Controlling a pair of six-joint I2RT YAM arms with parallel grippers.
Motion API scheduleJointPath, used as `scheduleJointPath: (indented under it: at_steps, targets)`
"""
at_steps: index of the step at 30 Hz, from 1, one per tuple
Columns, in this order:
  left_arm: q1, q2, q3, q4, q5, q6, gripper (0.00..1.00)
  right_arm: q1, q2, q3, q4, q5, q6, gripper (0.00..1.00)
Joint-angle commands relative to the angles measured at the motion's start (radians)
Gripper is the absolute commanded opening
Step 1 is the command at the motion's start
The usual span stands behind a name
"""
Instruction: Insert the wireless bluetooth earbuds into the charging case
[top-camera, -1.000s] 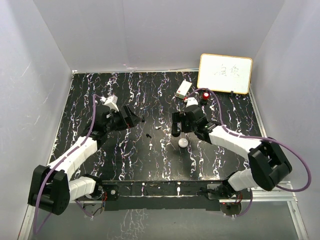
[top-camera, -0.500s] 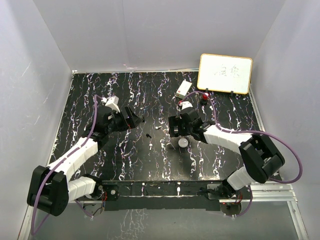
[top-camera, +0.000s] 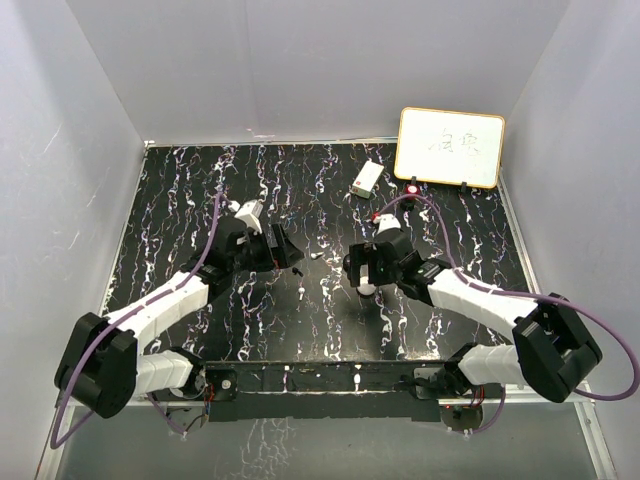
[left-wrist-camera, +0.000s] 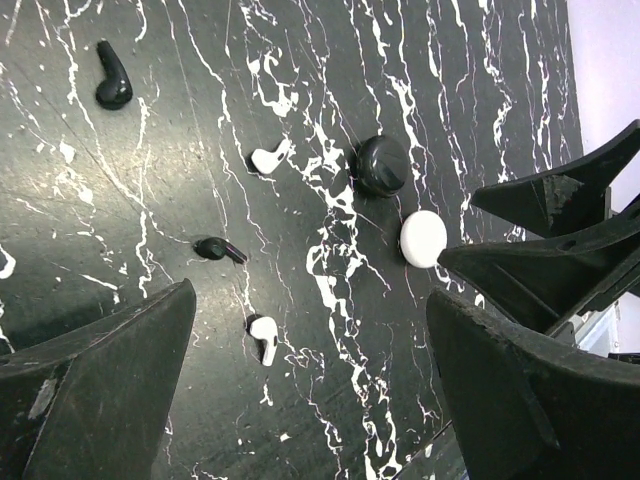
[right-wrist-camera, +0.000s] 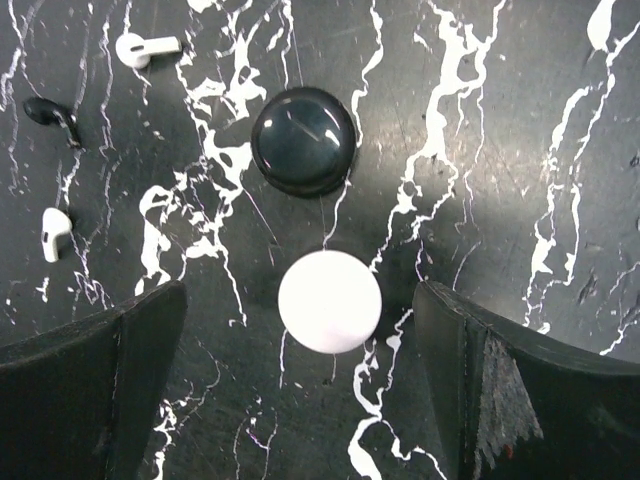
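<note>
Your overhead camera looks down from behind on the whole black white-veined desk (top-camera: 200, 190), while both wrist cameras face it closely, sharing the round white puck (left-wrist-camera: 423, 239) and round black puck (left-wrist-camera: 381, 165).

On my feed the table (top-camera: 180, 200) is black, veined with white like marble. Plain pale walls box it in: a back wall (top-camera: 320, 70) along the far edge, a left wall (top-camera: 60, 200) and a right wall (top-camera: 585, 180). I see a yellow-framed whiteboard (top-camera: 450, 147) with faint writing leaning in the far right corner, and soft, even light leaves a dull sheen on the surface.
</note>
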Motion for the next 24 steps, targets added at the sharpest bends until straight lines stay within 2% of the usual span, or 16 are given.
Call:
scheduleJointPath:
  at_steps: [1,12,24]
  targets:
    - [-0.028,0.008,0.049,0.003,-0.007,-0.013,0.98,0.024,-0.037,-0.022,-0.022,0.031,0.014,0.95]
    - [-0.058,0.026,0.053,-0.003,-0.021,-0.011,0.98,0.111,0.026,-0.020,-0.054,0.106,-0.006,0.94]
    - [-0.060,0.033,0.048,-0.007,-0.032,-0.008,0.98,0.131,0.108,0.000,-0.009,0.123,-0.007,0.94]
